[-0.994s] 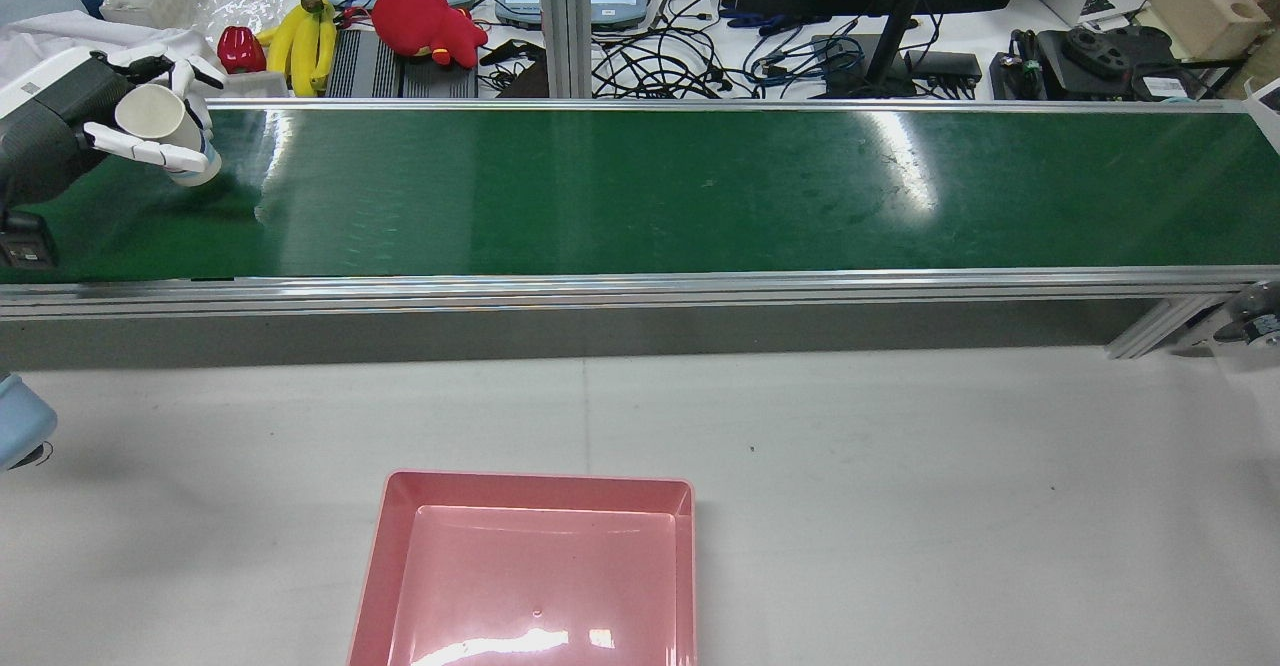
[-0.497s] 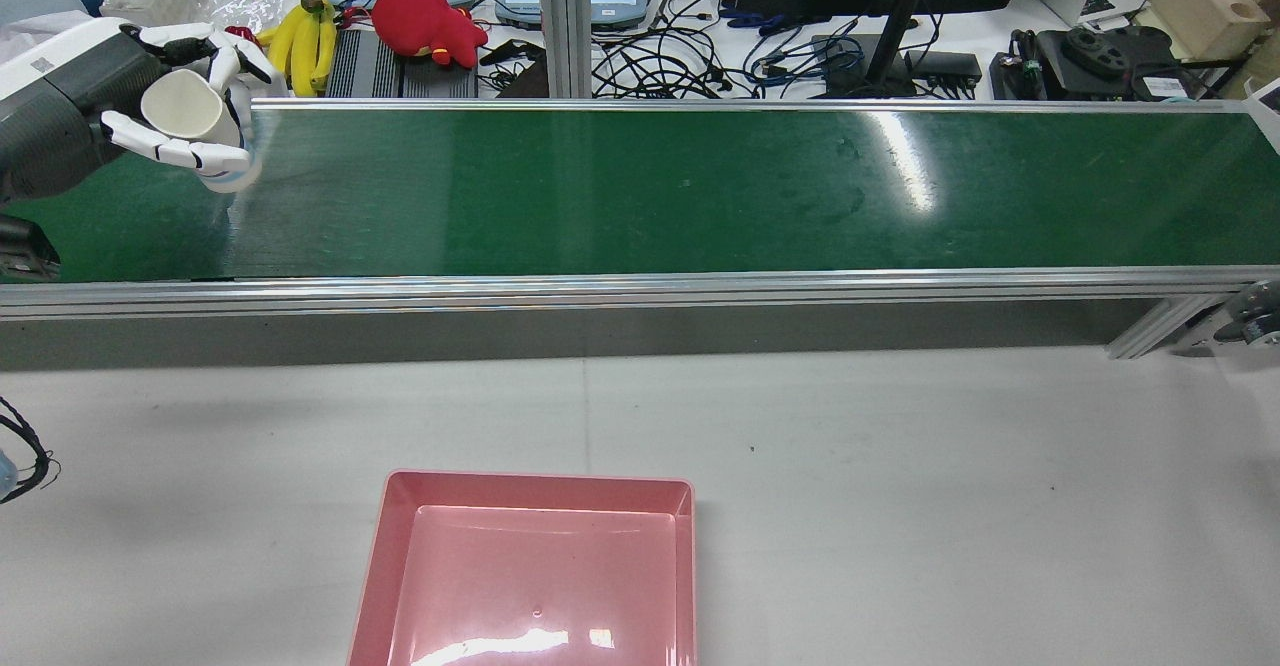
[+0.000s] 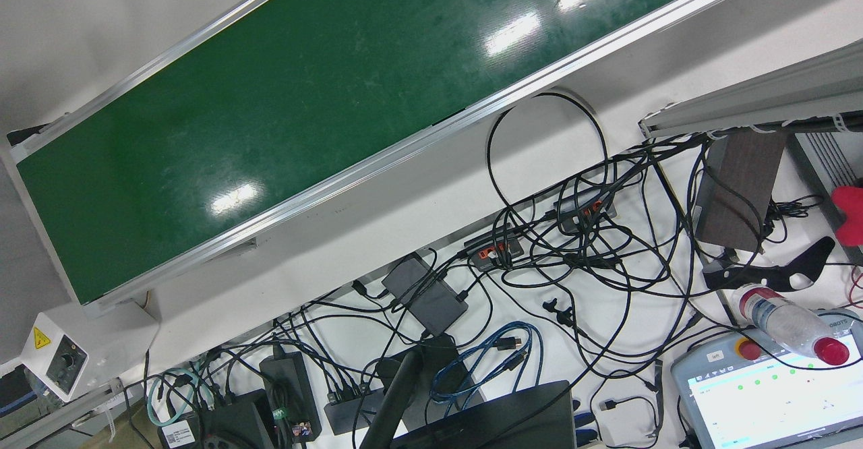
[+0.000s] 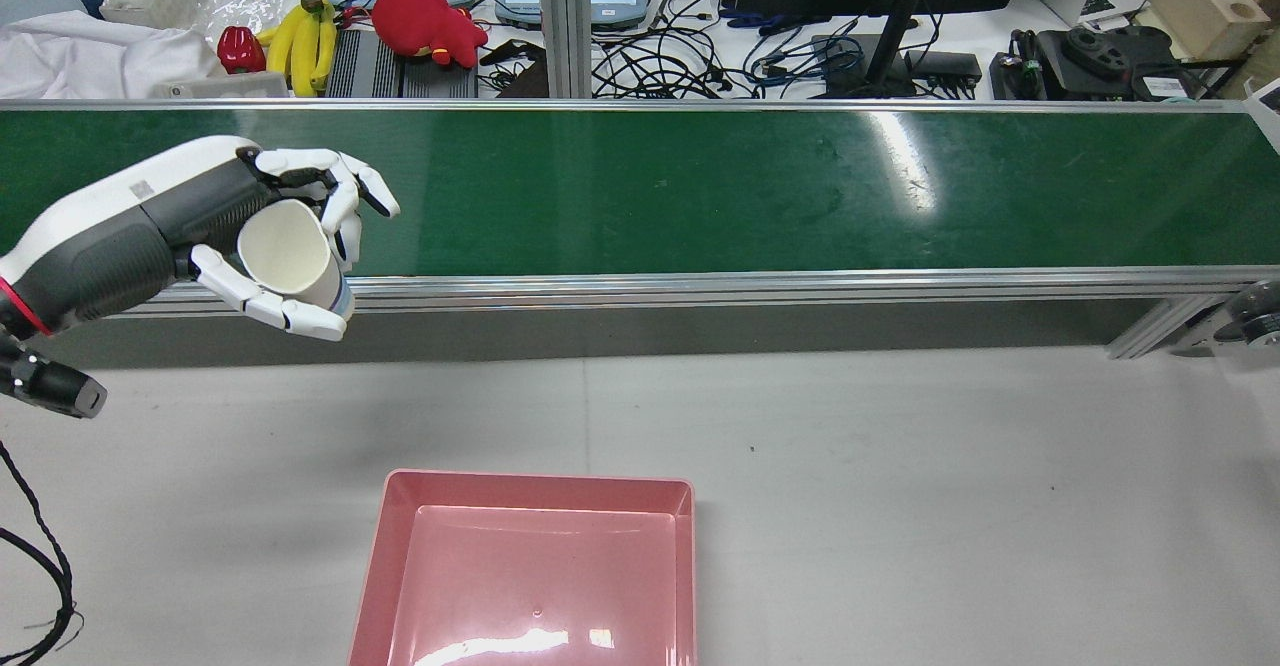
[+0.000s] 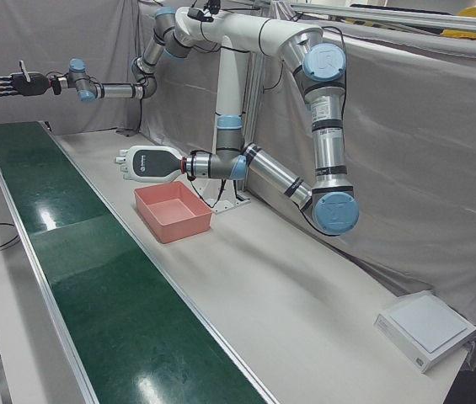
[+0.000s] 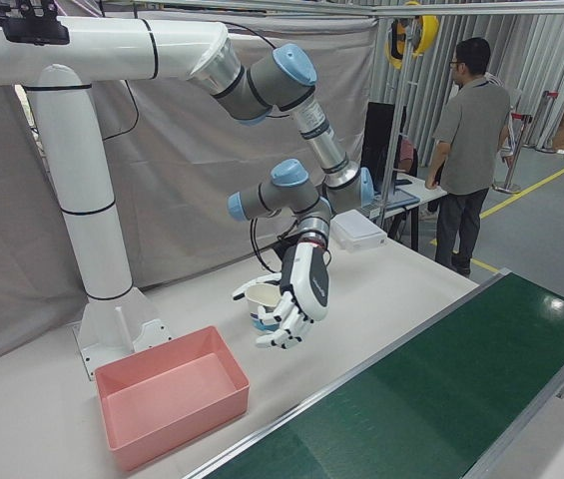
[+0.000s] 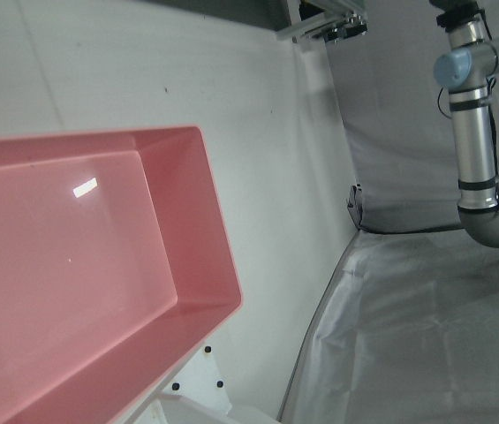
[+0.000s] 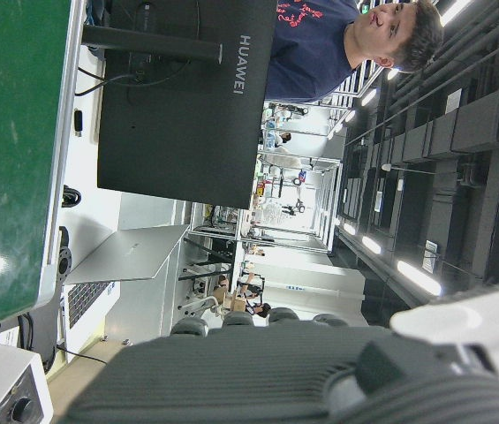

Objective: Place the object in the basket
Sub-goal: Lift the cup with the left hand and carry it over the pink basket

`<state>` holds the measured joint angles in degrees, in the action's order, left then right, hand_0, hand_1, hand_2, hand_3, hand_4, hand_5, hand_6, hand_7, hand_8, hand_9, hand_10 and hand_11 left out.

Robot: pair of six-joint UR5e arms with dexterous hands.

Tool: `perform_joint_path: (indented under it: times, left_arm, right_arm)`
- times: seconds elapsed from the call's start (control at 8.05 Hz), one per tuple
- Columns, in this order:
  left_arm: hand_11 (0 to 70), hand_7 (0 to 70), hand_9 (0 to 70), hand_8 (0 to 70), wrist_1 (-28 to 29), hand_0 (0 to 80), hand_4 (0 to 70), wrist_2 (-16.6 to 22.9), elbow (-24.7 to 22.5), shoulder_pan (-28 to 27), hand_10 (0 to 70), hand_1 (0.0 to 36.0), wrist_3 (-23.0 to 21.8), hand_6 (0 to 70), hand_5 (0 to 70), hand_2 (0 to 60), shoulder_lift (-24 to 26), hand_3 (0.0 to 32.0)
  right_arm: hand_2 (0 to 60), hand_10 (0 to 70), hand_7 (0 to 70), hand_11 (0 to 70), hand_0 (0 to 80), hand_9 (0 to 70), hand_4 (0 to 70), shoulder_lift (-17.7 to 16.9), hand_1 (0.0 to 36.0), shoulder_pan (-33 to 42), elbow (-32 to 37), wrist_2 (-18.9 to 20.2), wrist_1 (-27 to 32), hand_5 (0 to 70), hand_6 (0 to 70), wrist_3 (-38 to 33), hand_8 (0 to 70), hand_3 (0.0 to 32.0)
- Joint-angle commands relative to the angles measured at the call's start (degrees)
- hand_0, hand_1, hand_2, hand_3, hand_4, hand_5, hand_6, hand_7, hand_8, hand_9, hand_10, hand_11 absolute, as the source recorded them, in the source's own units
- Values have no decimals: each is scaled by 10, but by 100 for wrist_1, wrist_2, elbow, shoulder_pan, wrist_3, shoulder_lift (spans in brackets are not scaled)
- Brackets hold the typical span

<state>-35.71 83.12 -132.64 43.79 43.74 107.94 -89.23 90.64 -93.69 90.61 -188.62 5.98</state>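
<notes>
Clearly the left hand (image 4: 200, 231) is gripping the white paper cup (image 4: 292, 254) with fingers wrapped round it, carrying it above the near rail of the green conveyor (image 4: 700, 186), while the empty pink basket (image 4: 385, 546) is waiting nearby for the drop.

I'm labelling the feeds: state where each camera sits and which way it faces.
Front view: overhead, looks down on belt; no arm.
Rear view: high behind, facing forward; left hand holding cup.
Left-front view: front corner, along belt; both arms, right hand open.
Right-front view: other corner; left hand, cup, basket.
Left hand view: down into basket.
Right hand view: toward monitor, person; own hand's back.
Rear and right-front share cup, basket.
</notes>
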Motion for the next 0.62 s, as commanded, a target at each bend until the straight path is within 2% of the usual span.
perform_joint_path:
  times: [0.0, 0.12, 0.25, 0.37, 0.5]
  left_arm:
    - [452, 400, 503, 363, -593, 556, 301, -111, -350, -1299, 308, 176, 852, 205, 700, 163, 322, 0]
    - [455, 407, 510, 368, -673, 556, 318, -399, -333, -1790, 310, 175, 986, 213, 700, 174, 455, 0]
    - [459, 404, 507, 366, -656, 538, 311, -915, -289, -2230, 314, 164, 1153, 211, 700, 182, 456, 0]
    - [452, 396, 502, 362, -587, 518, 304, -1286, -245, -2574, 310, 142, 1259, 207, 700, 162, 448, 0]
    - [418, 363, 461, 329, -499, 517, 285, -1333, -210, -2621, 284, 128, 1268, 192, 700, 92, 456, 0]
  right_arm:
    - [0, 0, 0, 0, 0, 0, 0, 2, 0, -3, 0, 0, 0, 0, 0, 0, 0, 0]
    - [0, 0, 0, 0, 0, 0, 0, 2, 0, -3, 0, 0, -8, 0, 0, -9, 0, 0]
    - [0, 0, 0, 0, 0, 0, 0, 2, 0, -3, 0, 0, 0, 0, 0, -9, 0, 0]
    - [0, 0, 0, 0, 0, 0, 0, 2, 0, -3, 0, 0, 0, 0, 0, -9, 0, 0]
    - [0, 0, 0, 0, 0, 0, 0, 2, 0, -3, 0, 0, 0, 0, 0, -9, 0, 0]
